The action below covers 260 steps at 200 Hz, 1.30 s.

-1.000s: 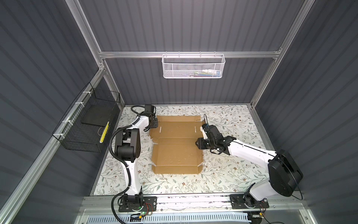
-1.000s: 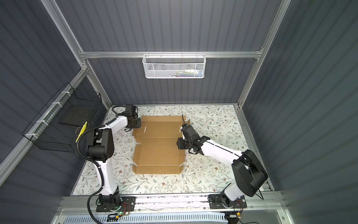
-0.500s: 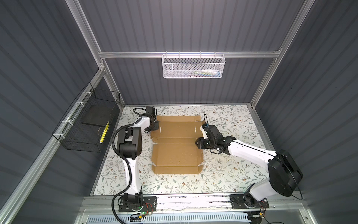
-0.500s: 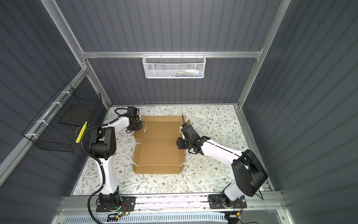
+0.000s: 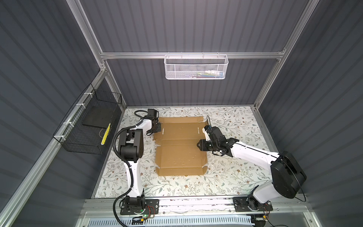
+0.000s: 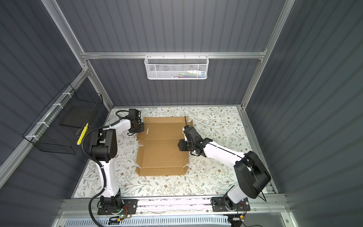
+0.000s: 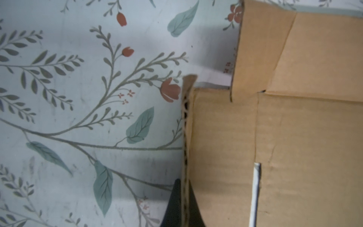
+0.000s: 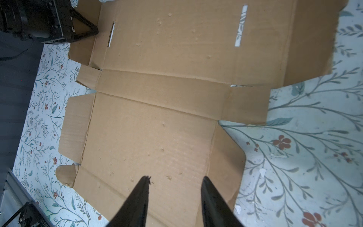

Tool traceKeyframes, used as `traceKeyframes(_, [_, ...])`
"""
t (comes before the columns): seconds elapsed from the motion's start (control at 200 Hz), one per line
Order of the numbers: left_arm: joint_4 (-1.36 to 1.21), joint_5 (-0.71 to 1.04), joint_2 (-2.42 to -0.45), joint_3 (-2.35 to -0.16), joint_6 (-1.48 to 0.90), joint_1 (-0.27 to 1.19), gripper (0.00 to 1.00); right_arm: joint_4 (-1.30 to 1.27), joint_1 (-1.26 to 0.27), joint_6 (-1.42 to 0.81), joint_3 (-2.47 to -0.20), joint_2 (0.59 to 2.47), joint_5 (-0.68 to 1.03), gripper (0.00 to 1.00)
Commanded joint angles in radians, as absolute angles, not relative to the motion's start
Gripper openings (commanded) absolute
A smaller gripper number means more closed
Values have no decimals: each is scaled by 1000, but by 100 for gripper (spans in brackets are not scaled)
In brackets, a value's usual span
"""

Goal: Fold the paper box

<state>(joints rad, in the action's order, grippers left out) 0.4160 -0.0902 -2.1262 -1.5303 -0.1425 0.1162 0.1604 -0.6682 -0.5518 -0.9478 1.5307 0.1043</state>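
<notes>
We see the paper box [image 5: 179, 149] as a plain brown cardboard sheet, unfolded and mostly flat in the middle of the flowered worktop [image 5: 231, 176], reaching close to its rear edge. Our left gripper [image 5: 157, 128] sits at the sheet's rear left corner, its jaws clamped on the raised edge of a side flap; the left wrist view shows the fluted edge between them. Our right gripper [image 8: 175, 177] hovers over the sheet's right side with its jaws apart, gripping nothing.
</notes>
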Motion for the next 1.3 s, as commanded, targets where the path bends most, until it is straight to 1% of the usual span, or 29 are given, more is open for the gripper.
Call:
traceKeyframes(0.0, [361, -12, -2043, -1461, -192, 110, 0, 148, -665, -587, -932, 1542, 120, 47])
traceKeyframes(0.07, [324, 5, -2007, -1422, -213, 110, 0, 154, -664, -603, -934, 1543, 123, 50])
traceKeyframes(0.2, [239, 51, -1936, -1309, -254, 110, 0, 148, -669, -636, -933, 1540, 118, 52])
traceKeyframes(0.495, [77, 91, -1791, -1119, -344, 112, 0, 150, -672, -695, -976, 1594, 134, 53])
traceKeyframes(0.66, [10, 78, -1702, -1014, -371, 112, 0, 141, -676, -736, -1011, 1617, 136, 53])
traceKeyframes(0.931, [-55, 61, -1589, -908, -393, 116, 0, 117, -679, -818, -1040, 1606, 109, 54])
traceKeyframes(1.221, [-75, 8, -1509, -845, -361, 154, 0, 111, -677, -944, -1060, 1621, 76, 58])
traceKeyframes(1.296, [-79, -16, -1485, -832, -351, 176, 0, 85, -676, -987, -1057, 1623, 72, 61])
